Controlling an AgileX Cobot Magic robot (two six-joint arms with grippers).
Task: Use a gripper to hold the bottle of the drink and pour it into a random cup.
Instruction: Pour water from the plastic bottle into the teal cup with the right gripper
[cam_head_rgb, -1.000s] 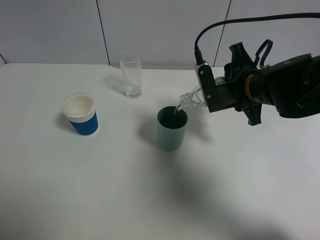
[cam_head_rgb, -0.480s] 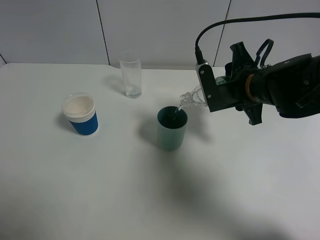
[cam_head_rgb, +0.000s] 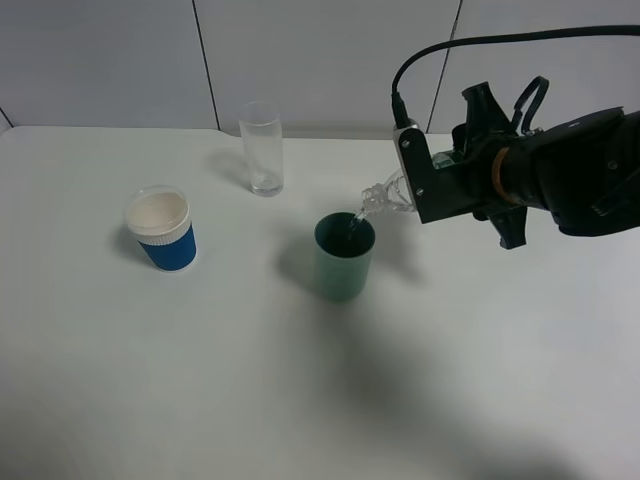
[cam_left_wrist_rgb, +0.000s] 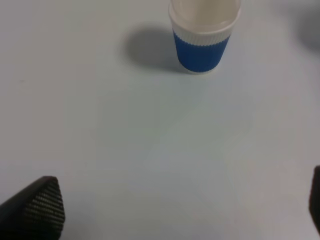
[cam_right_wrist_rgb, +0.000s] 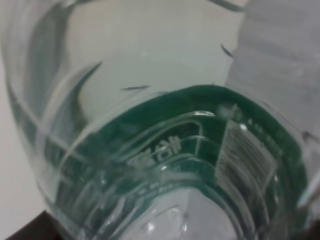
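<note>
My right gripper (cam_head_rgb: 418, 190) is shut on the bottle of the drink (cam_head_rgb: 383, 200), a small clear bottle held tipped on its side. The bottle's open mouth is just above the rim of the teal-green cup (cam_head_rgb: 344, 262), and a thin stream runs into the cup. In the right wrist view the bottle (cam_right_wrist_rgb: 150, 100) fills the frame and shows its dark green label (cam_right_wrist_rgb: 190, 160). My left gripper (cam_left_wrist_rgb: 175, 212) is open and empty over bare table. Only its two dark fingertips (cam_left_wrist_rgb: 37, 207) show, at the frame's corners.
A blue ribbed paper cup with a white rim (cam_head_rgb: 160, 229) stands at the left and also shows in the left wrist view (cam_left_wrist_rgb: 204, 30). A tall clear glass (cam_head_rgb: 262, 148) stands at the back. The table (cam_head_rgb: 300, 400) is white, with a wall behind it.
The bottle stays tipped over the teal-green cup with only a slight wobble of its neck. The right arm holds its place.
</note>
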